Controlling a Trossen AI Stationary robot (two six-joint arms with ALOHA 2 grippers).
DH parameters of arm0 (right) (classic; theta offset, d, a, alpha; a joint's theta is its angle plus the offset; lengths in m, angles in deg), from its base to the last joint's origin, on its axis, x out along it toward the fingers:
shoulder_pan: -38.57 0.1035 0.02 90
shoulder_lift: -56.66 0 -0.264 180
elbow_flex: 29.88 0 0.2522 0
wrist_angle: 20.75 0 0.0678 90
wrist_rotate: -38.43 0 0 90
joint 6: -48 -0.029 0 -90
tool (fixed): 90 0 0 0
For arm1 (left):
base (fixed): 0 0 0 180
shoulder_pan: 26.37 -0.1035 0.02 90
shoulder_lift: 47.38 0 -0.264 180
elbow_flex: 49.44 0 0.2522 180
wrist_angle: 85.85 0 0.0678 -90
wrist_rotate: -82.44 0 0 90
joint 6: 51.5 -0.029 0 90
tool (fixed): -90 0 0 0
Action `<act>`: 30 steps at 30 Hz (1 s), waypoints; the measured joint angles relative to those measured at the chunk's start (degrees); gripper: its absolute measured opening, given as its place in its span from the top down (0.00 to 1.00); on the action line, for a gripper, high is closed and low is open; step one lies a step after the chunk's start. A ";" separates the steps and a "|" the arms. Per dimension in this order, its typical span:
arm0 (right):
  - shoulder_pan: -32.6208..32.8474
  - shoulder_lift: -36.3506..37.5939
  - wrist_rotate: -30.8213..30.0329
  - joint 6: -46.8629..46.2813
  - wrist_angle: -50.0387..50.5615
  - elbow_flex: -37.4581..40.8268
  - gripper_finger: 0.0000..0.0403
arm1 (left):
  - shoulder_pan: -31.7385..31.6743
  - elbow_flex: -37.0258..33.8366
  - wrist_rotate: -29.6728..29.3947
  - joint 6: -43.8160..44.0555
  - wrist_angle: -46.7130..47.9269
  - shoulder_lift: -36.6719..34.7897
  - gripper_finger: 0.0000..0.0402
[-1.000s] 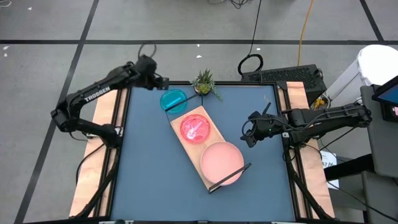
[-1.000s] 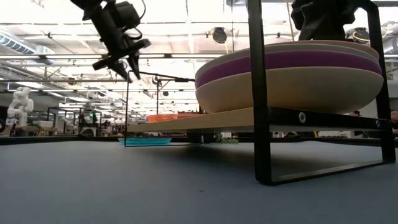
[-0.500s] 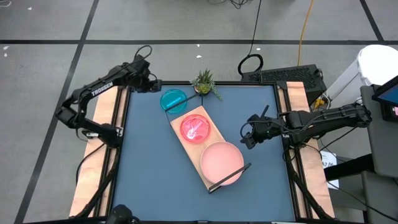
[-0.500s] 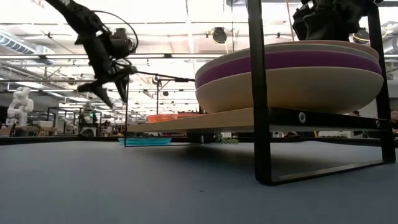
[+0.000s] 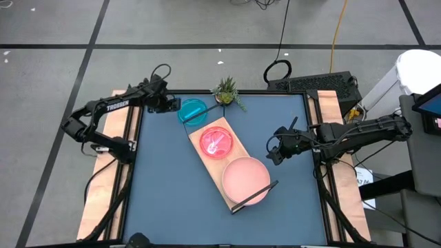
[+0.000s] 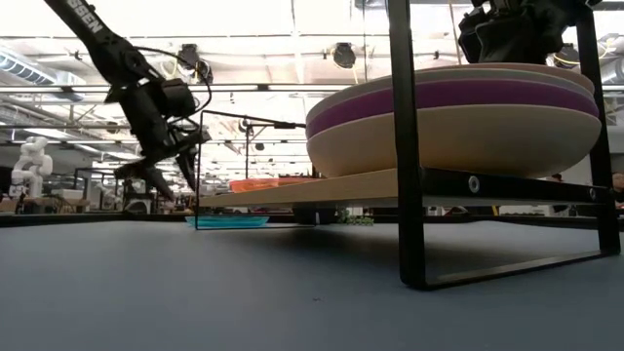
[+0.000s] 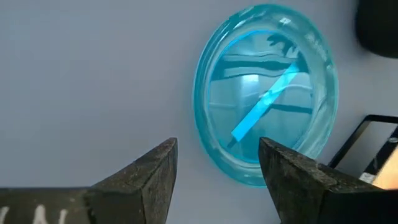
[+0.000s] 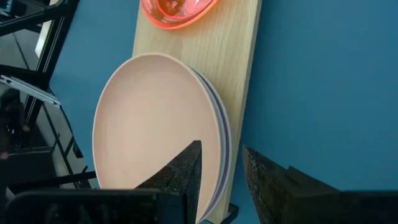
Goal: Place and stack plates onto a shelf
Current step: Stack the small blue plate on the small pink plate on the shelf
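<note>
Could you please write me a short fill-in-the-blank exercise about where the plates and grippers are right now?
1. The left gripper, fingers open, is beside the ____ plate.
2. That plate lies on the ____, not the shelf.
3. The top large plate on the shelf is ____ pink.

Missing words: cyan; tabletop; salmon

Two black jointed arms with white lettering and looped cables

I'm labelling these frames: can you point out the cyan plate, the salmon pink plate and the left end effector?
cyan plate (image 7: 267,99), left wrist view, its centre.
salmon pink plate (image 5: 245,177), high view, its top face.
left end effector (image 7: 217,163), left wrist view, midway between its fingertips.
</note>
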 joint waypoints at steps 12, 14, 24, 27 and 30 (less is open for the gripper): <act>0.00 0.00 -5.94 -0.42 -0.94 0.00 0.75 | 2.65 -9.25 -0.09 5.90 -13.45 0.00 0.43; 0.00 0.00 -5.94 -0.42 -0.96 0.00 0.75 | 3.04 -10.40 -0.17 6.96 -15.50 0.00 0.43; 0.00 0.00 -5.98 -0.24 -0.99 0.00 0.75 | 3.77 -18.25 -1.18 15.96 -29.05 -0.11 0.43; 0.00 0.00 -5.98 -0.07 -0.99 0.00 0.75 | 3.75 -20.06 -1.24 18.59 -32.90 -0.20 0.43; 0.00 0.00 -6.00 0.22 -0.90 0.00 0.75 | 3.75 -20.39 -1.78 19.75 -34.00 -0.15 0.43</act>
